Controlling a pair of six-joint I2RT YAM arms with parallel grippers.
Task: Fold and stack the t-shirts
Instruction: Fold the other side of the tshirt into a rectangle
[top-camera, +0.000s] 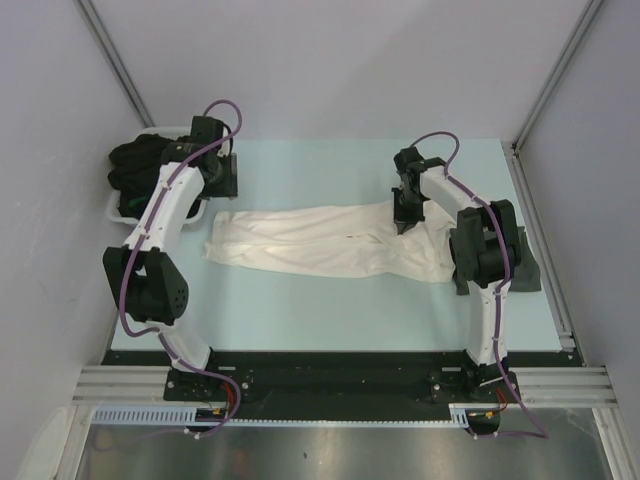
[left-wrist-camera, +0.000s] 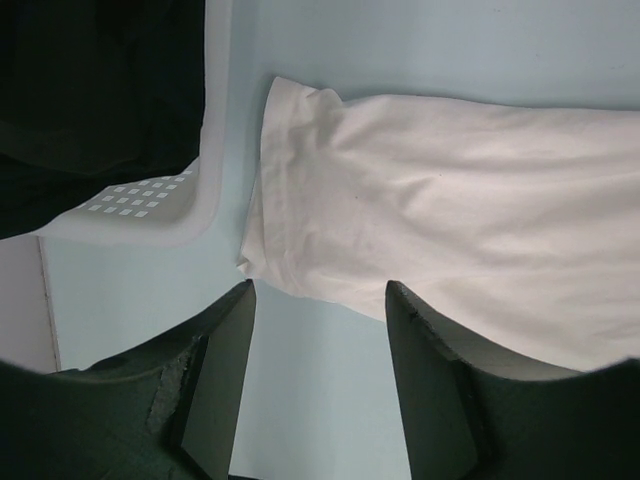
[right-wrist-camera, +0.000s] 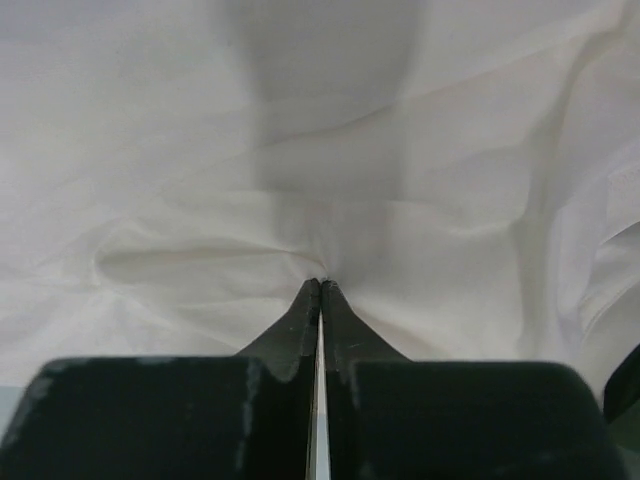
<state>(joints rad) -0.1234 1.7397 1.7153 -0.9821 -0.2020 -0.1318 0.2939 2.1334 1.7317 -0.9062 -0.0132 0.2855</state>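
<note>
Two arms stand over one cream-white t-shirt (top-camera: 320, 240), which in the top view lies as a long, narrow band across the middle of the pale blue table (top-camera: 300, 310). The right gripper (top-camera: 403, 224) is down on the right part of this t-shirt, about midway between its far and near edges. The left gripper (top-camera: 218, 180) hangs just beyond the left end of the t-shirt, on the far side; its fingertips are hard to see from here. Further left of the t-shirt, a white tub (top-camera: 117, 208) holds the black t-shirts (top-camera: 135, 165) in a heap.

In the left wrist view the left gripper (left-wrist-camera: 320, 300) is open about halfway and holds nothing. The left end of the cream-white t-shirt (left-wrist-camera: 450, 220) lies just in front of the fingertips, and its nearest edge comes down to the gap between the two fingers (left-wrist-camera: 225, 350) (bare table shows under the gap). One finger covers a part of the cloth; whether it touches I cannot tell. The corner of the white tub (left-wrist-camera: 213, 150) is just beside the end of the t-shirt.

In the right wrist view the right gripper (right-wrist-camera: 320, 286) is closed, finger against finger, with a small pinch of the cream-white t-shirt (right-wrist-camera: 320, 130) at the tips: the cloth gathers in folds that run to this point.
</note>
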